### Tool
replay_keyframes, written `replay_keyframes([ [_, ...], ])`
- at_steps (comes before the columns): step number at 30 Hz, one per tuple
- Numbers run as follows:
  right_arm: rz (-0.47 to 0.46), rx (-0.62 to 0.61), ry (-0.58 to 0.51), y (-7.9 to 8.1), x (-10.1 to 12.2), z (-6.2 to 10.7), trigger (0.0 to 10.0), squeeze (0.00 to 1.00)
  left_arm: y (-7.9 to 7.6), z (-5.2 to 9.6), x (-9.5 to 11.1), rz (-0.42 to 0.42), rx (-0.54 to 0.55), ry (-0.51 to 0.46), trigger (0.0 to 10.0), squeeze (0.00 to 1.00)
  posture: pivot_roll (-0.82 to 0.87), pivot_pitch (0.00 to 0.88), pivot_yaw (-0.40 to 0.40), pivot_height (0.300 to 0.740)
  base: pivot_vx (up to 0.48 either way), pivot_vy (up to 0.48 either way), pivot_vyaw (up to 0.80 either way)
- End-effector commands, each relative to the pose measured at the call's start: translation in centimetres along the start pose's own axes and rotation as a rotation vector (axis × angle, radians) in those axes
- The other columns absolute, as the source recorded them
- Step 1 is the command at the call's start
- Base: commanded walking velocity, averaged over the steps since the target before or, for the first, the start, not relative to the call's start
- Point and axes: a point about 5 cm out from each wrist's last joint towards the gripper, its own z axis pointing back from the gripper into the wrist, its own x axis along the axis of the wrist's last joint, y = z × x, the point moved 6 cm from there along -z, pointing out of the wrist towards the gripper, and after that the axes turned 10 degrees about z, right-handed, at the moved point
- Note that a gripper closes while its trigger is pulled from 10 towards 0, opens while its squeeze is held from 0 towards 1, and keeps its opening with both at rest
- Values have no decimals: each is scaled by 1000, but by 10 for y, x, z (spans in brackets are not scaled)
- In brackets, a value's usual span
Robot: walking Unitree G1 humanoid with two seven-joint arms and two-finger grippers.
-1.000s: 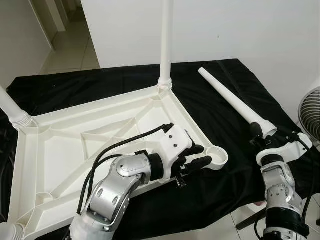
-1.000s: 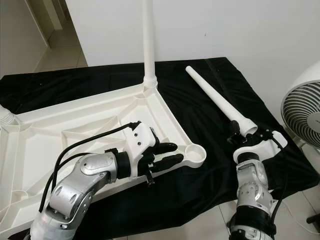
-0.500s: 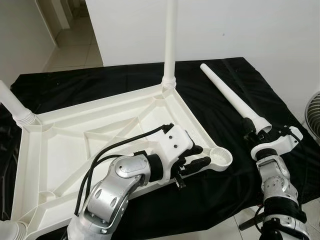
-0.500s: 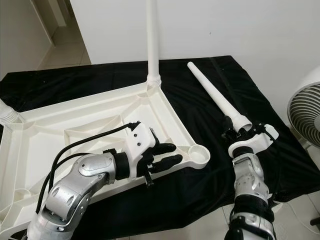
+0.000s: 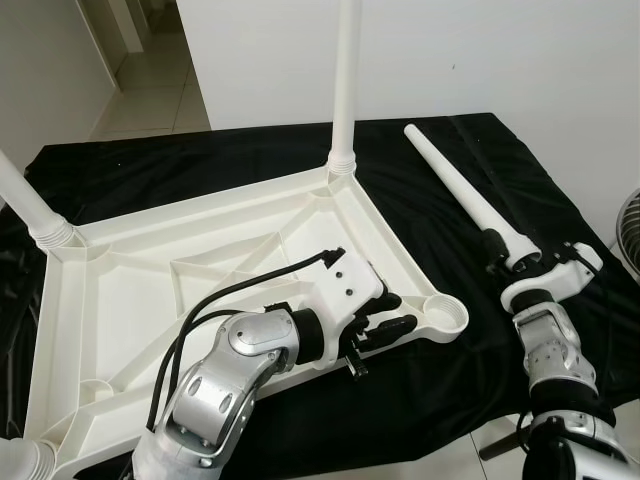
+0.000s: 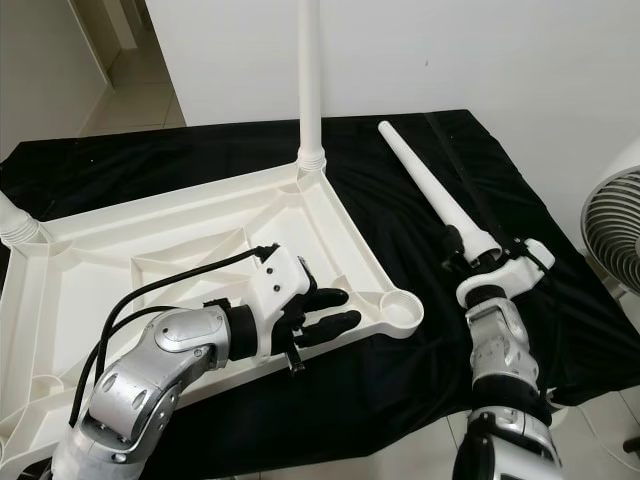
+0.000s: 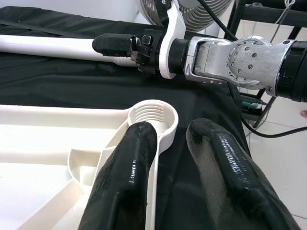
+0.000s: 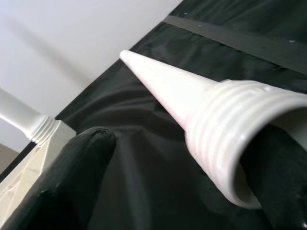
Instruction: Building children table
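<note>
Socket (image 5: 445,316) at the near right corner of the upturned tabletop (image 5: 150,300) is left empty; the parted fingers of the left gripper (image 5: 392,314) stop just short of it. The loose leg (image 5: 470,200) is laid on the black cloth (image 5: 440,370), its long axis running away from the robot, threaded end nearest. That end has one finger of the right gripper (image 5: 510,262) inside it and the other outside, fingers spread, just right of the socket.
</note>
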Motion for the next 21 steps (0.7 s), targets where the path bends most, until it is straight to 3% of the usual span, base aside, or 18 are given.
replay_keyframes([
  [1,23,26,61,2,-12,-3,2157,0,7,1,7,-11,77,-26,10000,0,115,122,86,740,0,0,0],
  [2,32,25,71,1,-13,-6,0,0,8,1,8,-12,77,-29,10000,0,115,122,86,740,0,0,0],
  [11,29,40,49,3,-5,-12,0,0,9,1,7,-15,78,-26,10000,0,108,115,86,740,0,0,0],
  [21,80,-4,-164,2,33,-5,0,0,19,-5,9,43,116,-69,10000,0,66,103,57,740,0,0,0],
])
